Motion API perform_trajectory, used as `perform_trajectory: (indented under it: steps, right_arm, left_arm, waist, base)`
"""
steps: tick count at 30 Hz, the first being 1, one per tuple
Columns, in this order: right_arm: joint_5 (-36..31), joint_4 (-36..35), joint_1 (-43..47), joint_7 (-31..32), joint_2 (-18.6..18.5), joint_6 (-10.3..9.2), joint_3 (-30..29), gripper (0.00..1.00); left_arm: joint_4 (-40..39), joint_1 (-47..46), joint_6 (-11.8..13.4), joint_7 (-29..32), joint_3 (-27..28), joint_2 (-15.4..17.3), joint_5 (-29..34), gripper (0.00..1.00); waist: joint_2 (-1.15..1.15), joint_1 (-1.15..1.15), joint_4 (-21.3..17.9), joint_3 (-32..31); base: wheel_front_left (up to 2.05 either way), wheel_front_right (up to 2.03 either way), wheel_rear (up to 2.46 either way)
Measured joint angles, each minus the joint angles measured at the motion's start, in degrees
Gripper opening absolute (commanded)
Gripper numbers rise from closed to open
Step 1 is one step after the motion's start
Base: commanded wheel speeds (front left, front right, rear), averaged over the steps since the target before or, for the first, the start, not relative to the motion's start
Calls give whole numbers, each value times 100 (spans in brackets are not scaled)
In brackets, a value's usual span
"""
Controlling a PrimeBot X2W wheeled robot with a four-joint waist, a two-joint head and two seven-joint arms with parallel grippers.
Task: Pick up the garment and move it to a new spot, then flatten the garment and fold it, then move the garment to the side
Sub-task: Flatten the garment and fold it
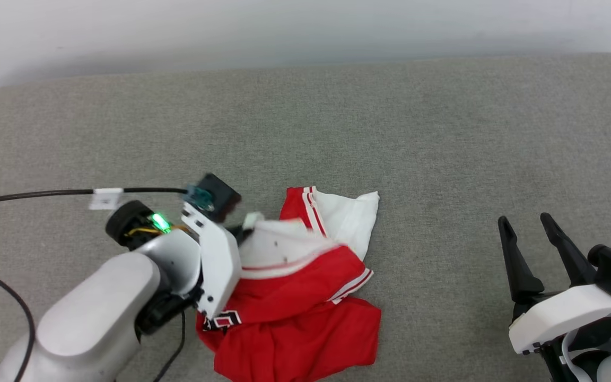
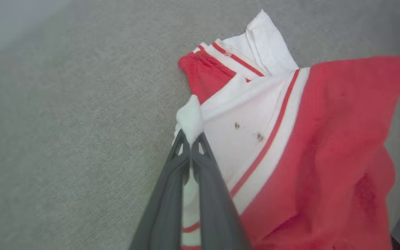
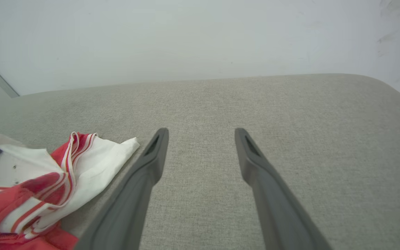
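The left claw [image 2: 190, 138] is closed on a small bunched fold of white fabric at the edge of the garment [image 2: 325, 139], its two dark fingers [image 2: 167, 201] pressed together with the cloth pinched at their tips. From there a white panel with a thin red stripe spreads away, then plain red cloth. In the head view the red-and-white jersey lies in a crumpled heap on the grey upholstered surface [image 1: 390, 132], low and left of centre. A striped sleeve is turned up at its far side, and a bit of black, white-outlined lettering [image 1: 226, 320] shows beside the left wrist. The right claw [image 1: 525, 220] stands open and empty, well apart from the heap, over bare grey fabric.
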Motion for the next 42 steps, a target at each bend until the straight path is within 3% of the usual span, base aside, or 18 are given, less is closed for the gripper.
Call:
perform_trajectory:
  steps: [5,11,16,21,22,23,24,30,42]
  right_arm:
    - [-1,-13,22,24,3,0,-88,100]
    - [-2,-48,74,75,9,0,-156,100]
    - [-9,-64,100,120,10,0,-204,100]
    - [-59,-89,123,152,5,0,-242,100]
    - [-90,-97,134,171,1,0,-230,100]
    - [-110,-105,155,181,-1,0,-232,100]
    - [-116,-112,175,196,-4,0,-229,100]
    - [-129,-129,241,271,-13,0,-192,100]
    - [130,64,486,775,-53,0,-272,100]
  left_arm:
    - [-124,192,746,-717,635,172,-41,0]
    - [-245,1333,1815,-1562,1534,504,-517,0]
    - [-208,2567,2474,-2104,2020,405,-1035,0]
    - [-297,3300,2609,-2340,2085,222,-1291,0]
    - [-318,3357,2608,-2343,2071,226,-1291,27]
    - [-337,3392,2609,-2398,2064,221,-1281,76]
    - [-355,3404,2608,-2428,2049,219,-1267,100]
    - [-579,3323,2807,-2982,1990,292,-675,100]
    - [-1319,3125,2829,-3983,2013,135,8,100]
  waist:
    - [0,0,91,-92]
    - [0,0,196,-84]
    - [0,0,239,-50]
    - [0,0,291,-95]
    - [0,0,297,-120]
    - [0,0,302,-147]
    - [0,0,307,-174]
    - [0,0,334,-397]
    - [0,0,477,-844]
  base:
    - [0,0,0]
    - [0,0,0]
    - [0,0,0]
    - [0,0,0]
    - [0,0,0]
    - [0,0,0]
    - [0,0,0]
    - [0,0,0]
    - [0,0,0]
